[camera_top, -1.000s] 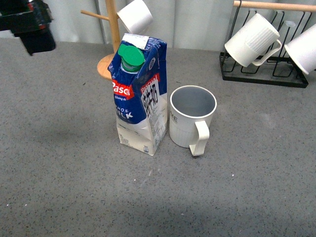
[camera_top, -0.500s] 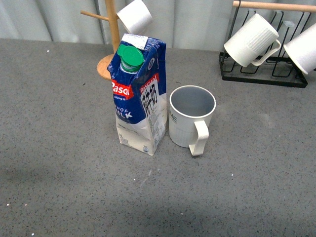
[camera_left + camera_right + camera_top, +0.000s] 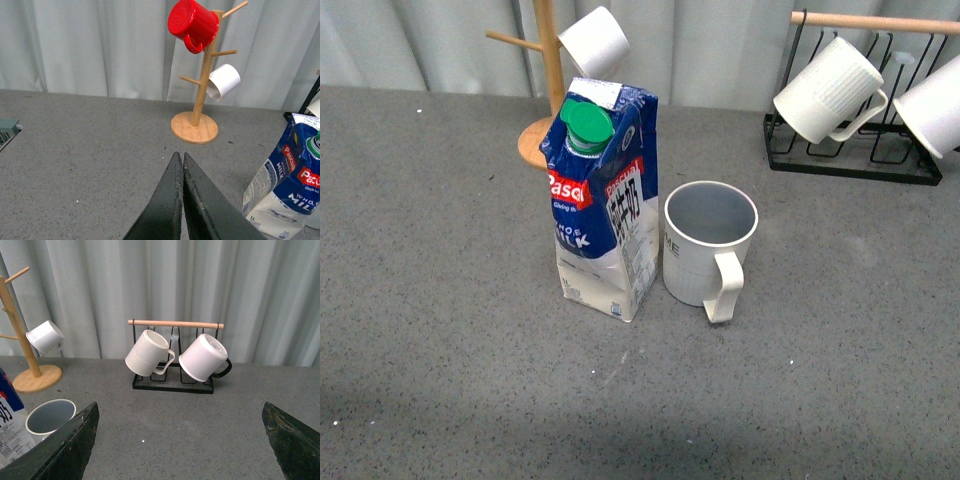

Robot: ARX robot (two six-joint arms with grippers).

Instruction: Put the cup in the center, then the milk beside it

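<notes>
Now verify placement: milk [image 3: 600, 200] stands upright just beside the cup [image 3: 708, 245]. Keep left gripper [image 3: 182, 162] fingers pressed together, right gripper [image 3: 180, 440] fingers wide, both withdrawn.

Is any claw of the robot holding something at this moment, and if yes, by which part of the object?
Nothing is held. The left claw is shut on nothing, and the right claw is open wide. The milk and the cup stand free on the table.

One milk carton [image 3: 602, 200], five mugs [image 3: 708, 243], one wooden tree [image 3: 196, 95], one rack [image 3: 172, 377].
</notes>
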